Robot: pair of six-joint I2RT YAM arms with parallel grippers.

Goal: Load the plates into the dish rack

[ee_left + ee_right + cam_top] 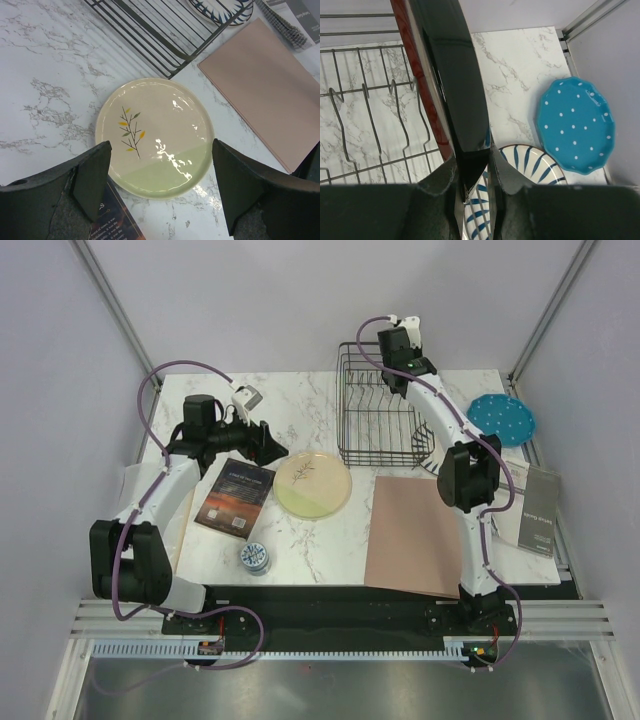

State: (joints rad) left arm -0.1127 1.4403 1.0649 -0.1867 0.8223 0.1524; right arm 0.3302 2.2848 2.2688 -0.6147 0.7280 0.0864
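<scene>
White-and-black arms [165, 495] (purple cables [185, 364])

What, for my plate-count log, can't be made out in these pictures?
Red-rimmed plate: edge-on in the right wrist view, face unseen; from above, the right arm covers it.
Striped plate: half behind the right gripper there; cut by the left wrist view's top edge.
Book title: too small from above.

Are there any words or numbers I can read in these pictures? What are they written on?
Dark book: pale lettering on the cover, too small and blurred to read.
Grey booklet: a line of print, too small to read.
Nothing else shows writing.
</scene>
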